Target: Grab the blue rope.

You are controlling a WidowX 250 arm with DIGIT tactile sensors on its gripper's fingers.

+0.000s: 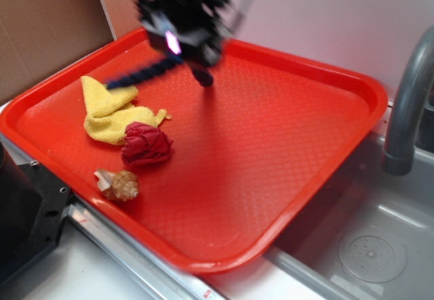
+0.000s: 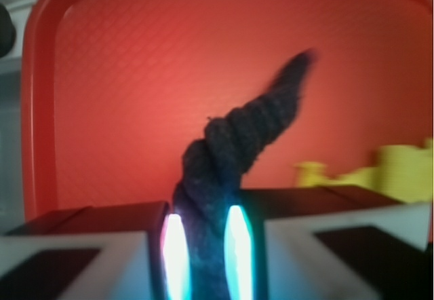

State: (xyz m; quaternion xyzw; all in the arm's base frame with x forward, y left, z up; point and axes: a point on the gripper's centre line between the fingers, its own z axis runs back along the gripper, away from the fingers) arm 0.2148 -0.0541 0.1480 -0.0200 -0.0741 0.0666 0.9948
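The end effector point(image 2: 203, 252) is clamped on the rope point(image 2: 237, 137), lifted above the tray point(image 1: 285, 144); light, soft and bendy, it looks best gripped mid-length, but here it is held nearer one end.

Robot body, WidowX 250 arm.

Exterior view: gripper point(image 1: 178, 39) assembly black, boxy and angular, motion-blurred so that fine detail such as screws or markings cannot be made out. One small glowing patch on its lower face, pink-white to violet. A thin grey cable arcs from its upper right side.

Wrist view: two fingers point(image 2: 81, 252), blocky, each with a pale grey-white bevelled frame around a dark, near-black upper face. Inner pads show as two upright glowing strips, white at the core, edged magenta on the left strip and cyan-green on the right.
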